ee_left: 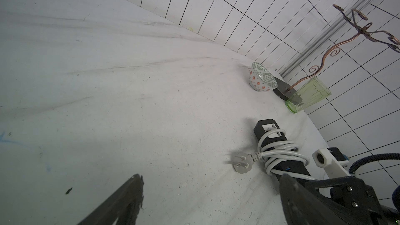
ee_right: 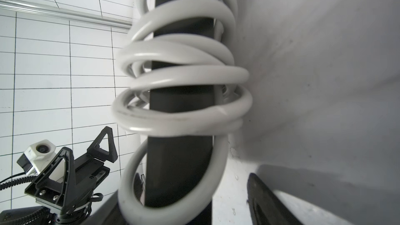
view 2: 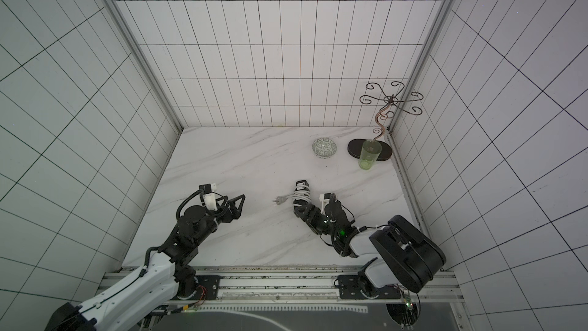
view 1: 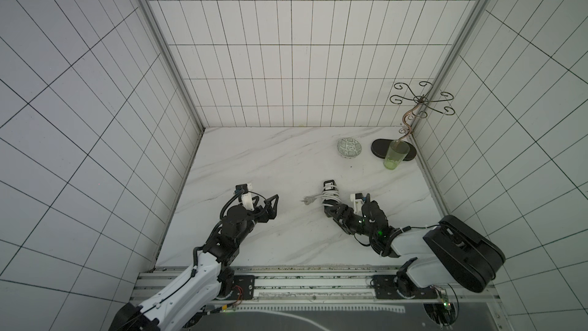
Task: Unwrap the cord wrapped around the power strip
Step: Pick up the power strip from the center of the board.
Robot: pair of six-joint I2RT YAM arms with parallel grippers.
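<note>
arms (view 1: 197, 278): white shells | black joints | ribbed black cables

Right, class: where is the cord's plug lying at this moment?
In both top views the plug lies on the table, between the left gripper and the power strip.

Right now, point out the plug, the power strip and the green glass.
plug (ee_left: 242, 163): left wrist view, on its flat face.
power strip (ee_left: 263, 126): left wrist view, bare black end.
green glass (view 1: 394, 154): a top view, its side wall.
</note>
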